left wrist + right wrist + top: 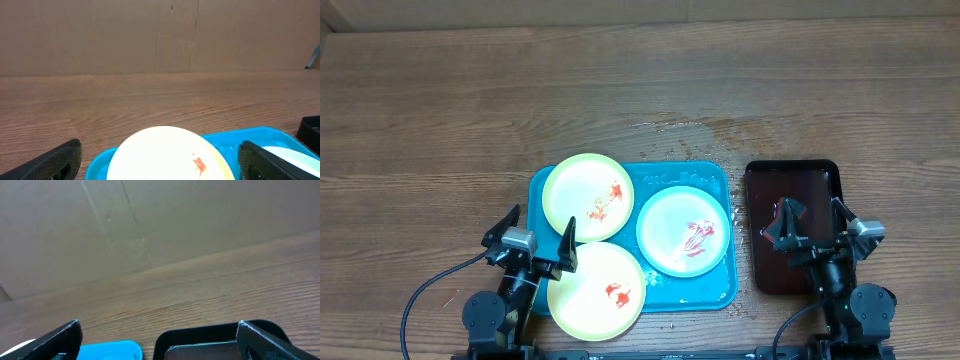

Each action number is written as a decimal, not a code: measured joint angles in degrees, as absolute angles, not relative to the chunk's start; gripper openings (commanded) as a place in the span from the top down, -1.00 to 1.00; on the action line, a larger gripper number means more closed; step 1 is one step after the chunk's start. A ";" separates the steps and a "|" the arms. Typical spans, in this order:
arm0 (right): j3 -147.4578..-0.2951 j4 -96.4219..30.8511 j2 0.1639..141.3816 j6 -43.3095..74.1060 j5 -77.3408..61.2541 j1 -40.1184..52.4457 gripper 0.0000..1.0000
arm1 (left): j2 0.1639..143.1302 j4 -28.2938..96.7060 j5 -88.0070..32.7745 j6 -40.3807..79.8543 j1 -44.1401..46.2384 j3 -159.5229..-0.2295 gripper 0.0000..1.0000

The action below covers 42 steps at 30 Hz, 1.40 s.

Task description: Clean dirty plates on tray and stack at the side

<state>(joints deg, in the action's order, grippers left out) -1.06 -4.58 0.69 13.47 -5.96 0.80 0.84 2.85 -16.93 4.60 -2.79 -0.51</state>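
The turquoise tray (705, 176) holds three plates. A pale yellow plate (572, 195) with a red smear lies at its back left. A blue-white plate (665, 220) with red sauce lies at its right. A second pale yellow plate (585, 300) with red smears overhangs the tray's front left edge; the back left one also shows in the left wrist view (160, 152). My left gripper (535, 232) is open and empty, hovering at the tray's left side over the yellow plates. My right gripper (815, 222) is open and empty above the dark tray (820, 175).
The dark brown-red, black-rimmed tray stands right of the turquoise tray; its rim shows in the right wrist view (200, 332). Wet spots (680, 130) lie on the wooden table behind the turquoise tray. A cardboard wall (160, 35) runs along the table's far edge.
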 measured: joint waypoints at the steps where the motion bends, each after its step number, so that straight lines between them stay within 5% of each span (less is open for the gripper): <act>1: -1.06 -4.58 0.69 13.45 -5.96 0.80 -1.00 | 0.84 2.85 -16.93 4.60 -2.79 -0.51 -1.00; 42: -1.10 -7.16 0.75 13.43 -6.24 0.80 -1.00 | 0.84 2.85 -16.93 4.60 -2.79 -0.51 -0.99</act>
